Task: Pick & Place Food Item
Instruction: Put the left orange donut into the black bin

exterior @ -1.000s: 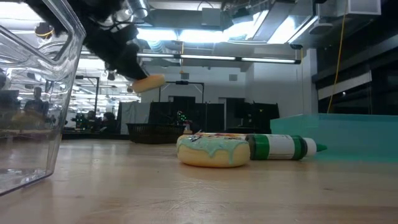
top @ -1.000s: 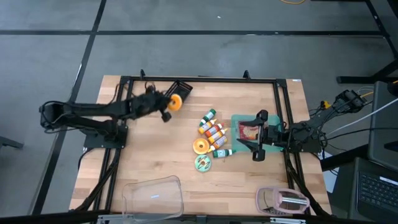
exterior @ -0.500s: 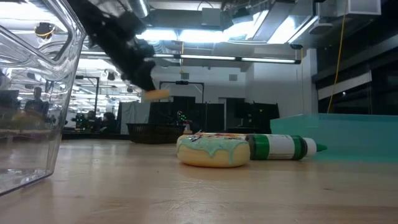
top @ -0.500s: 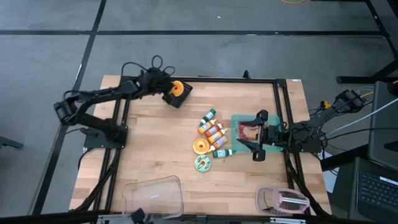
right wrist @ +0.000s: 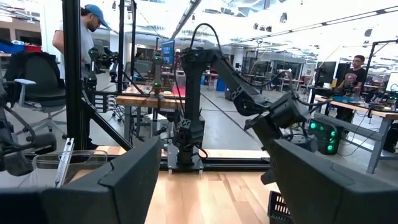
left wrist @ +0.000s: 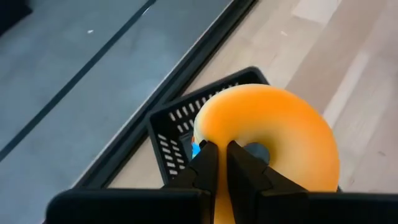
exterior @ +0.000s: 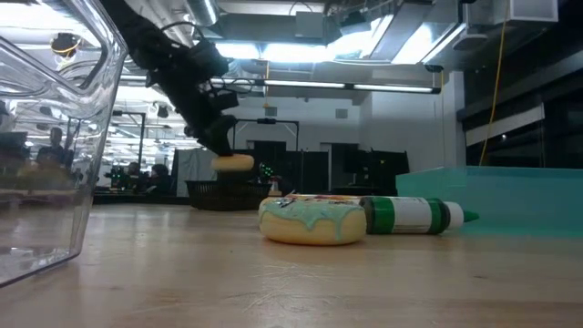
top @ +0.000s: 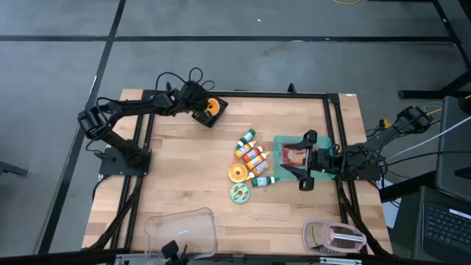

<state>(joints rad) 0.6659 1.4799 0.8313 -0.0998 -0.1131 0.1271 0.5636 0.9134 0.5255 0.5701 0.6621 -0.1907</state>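
Note:
An orange ring donut point(top: 213, 107) hangs over a small black slotted basket point(top: 209, 118) at the table's far edge, left of centre. My left gripper point(top: 202, 105) is shut on it. The low view shows the donut point(exterior: 233, 163) in the air above the dark basket point(exterior: 223, 192). My right gripper point(top: 292, 164) waits open at the right, over a teal tray point(top: 278, 142), and its fingers stand wide apart in the right wrist view point(right wrist: 217, 180). My left gripper pinches the donut's rim point(left wrist: 208, 134) on the side nearest the wrist, next to the hole, between its two nearly closed fingers point(left wrist: 204, 167). The fingers slant down toward the right. The donut hangs beyond the fingertips, clear of the basket point(left wrist: 171, 134) and the table.
Several small bottles point(top: 251, 152), an orange-glazed donut point(top: 237, 173) and a green-glazed donut point(top: 240, 193) lie mid-table. A clear tub point(top: 181, 231) and a pink-lidded box point(top: 335, 237) stand at the near edge. The teal tray holds a reddish food item point(top: 294, 156).
My left gripper has swung toward the table's far edge and a little down, carrying the orange donut from over the bare wood to above the black basket. It has stayed shut on the donut, which has stayed clear of the table.

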